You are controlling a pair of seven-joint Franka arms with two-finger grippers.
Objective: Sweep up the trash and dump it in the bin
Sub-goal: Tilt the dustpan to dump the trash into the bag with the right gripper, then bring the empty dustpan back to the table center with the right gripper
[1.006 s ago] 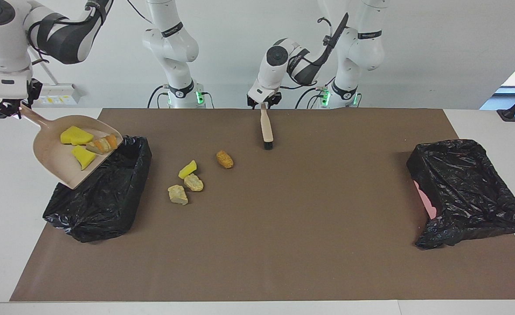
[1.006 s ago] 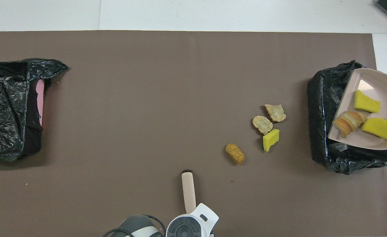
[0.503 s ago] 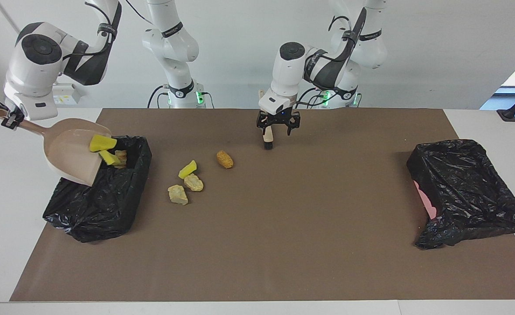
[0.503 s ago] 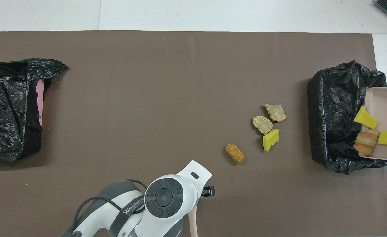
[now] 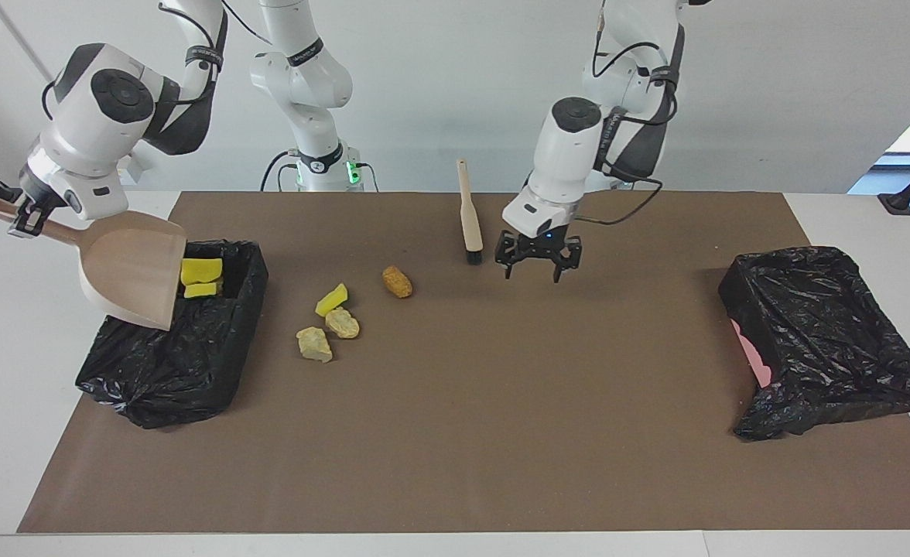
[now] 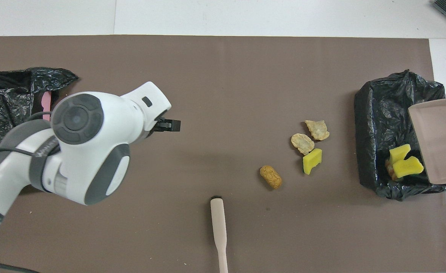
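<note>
My right gripper (image 5: 23,214) is shut on the handle of the beige dustpan (image 5: 134,267), which tips steeply over the black-lined bin (image 5: 169,356) at the right arm's end. Two yellow trash wedges (image 6: 401,161) and a brown lump lie inside that bin. On the mat beside the bin remain a yellow wedge (image 5: 331,299), two tan lumps (image 5: 328,333) and a golden-brown lump (image 5: 397,281). The beige brush (image 5: 468,216) lies flat on the mat near the robots. My left gripper (image 5: 537,267) hangs open and empty over the mat beside the brush's bristles.
A second black-lined bin (image 5: 826,333) with a pink edge showing stands at the left arm's end of the brown mat (image 5: 501,433). In the overhead view my left arm's wrist covers part of that bin (image 6: 7,98).
The dustpan tipped steeper and its three pieces slid into the bin. My left gripper let go of the brush, rose and moved toward the left arm's end.
</note>
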